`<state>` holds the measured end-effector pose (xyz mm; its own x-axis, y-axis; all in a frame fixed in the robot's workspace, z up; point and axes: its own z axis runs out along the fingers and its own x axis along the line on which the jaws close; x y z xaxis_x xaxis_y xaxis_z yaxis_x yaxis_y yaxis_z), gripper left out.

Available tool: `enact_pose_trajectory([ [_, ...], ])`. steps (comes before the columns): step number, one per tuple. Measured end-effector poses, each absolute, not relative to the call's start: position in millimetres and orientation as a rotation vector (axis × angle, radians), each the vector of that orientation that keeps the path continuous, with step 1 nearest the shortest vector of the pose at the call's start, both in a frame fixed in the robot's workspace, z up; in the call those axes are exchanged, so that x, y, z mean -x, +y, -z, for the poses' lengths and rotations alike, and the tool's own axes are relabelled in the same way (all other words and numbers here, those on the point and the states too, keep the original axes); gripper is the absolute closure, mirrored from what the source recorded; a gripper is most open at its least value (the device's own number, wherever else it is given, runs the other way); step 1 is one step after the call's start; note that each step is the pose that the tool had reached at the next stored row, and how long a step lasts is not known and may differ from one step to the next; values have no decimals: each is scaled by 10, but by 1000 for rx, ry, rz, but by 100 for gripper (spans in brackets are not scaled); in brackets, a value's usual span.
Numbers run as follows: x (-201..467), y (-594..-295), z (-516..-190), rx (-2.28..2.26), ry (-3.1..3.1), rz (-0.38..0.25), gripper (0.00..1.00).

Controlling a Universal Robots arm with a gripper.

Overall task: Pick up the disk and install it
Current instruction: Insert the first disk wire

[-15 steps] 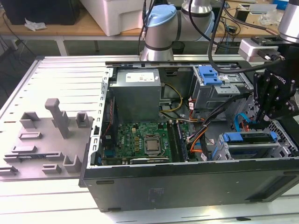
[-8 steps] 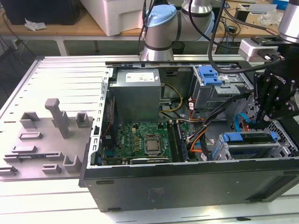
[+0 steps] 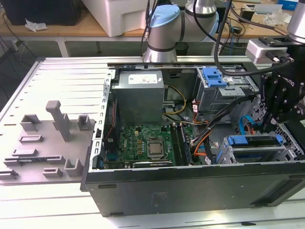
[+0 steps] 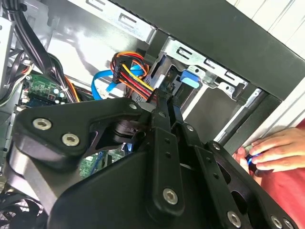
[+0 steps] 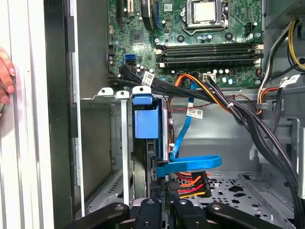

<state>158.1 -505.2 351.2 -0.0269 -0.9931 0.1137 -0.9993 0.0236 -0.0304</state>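
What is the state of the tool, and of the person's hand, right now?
Tool: fingers close together at the cables beside the drive cage; they most likely grip a cable.
Person's hand: a little away from the case, fingertips on a small blue object.

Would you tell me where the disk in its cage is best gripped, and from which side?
Probably by the blue rail along the disk's exposed edge, coming in through the case's open side. The cage walls cover both flat faces, and cables crowd one end.
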Motion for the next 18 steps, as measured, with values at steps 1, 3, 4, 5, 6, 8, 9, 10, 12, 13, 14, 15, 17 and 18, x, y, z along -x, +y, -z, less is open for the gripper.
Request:
enact_pose_trajectory([
  [1,-1580,-5056,-3512,-2151,-2206,-151,83],
  [3,-1581,-5063,-3512,-2154,-2209,-146,83],
  [4,-1581,-5068,-3512,-2157,-2212,-142,83],
  [5,-1580,-5071,-3512,-2158,-2213,-140,83],
  [6,-1580,-5072,-3512,-2159,-2215,-137,83],
  [8,-1580,-5076,-3512,-2163,-2218,-132,83],
  [9,-1580,-5078,-3512,-2164,-2220,-129,83],
  [10,-1579,-5079,-3512,-2166,-2221,-127,83],
  [12,-1579,-5086,-3511,-2173,-2228,-115,83],
  [13,-1579,-5089,-3512,-2176,-2231,-110,83],
  [14,-1578,-5091,-3512,-2178,-2233,-107,83],
  [15,-1578,-5093,-3511,-2179,-2235,-104,83],
  [17,-1579,-5100,-3512,-2183,-2239,-97,83],
  [18,-1578,-5101,-3511,-2183,-2239,-96,83],
])
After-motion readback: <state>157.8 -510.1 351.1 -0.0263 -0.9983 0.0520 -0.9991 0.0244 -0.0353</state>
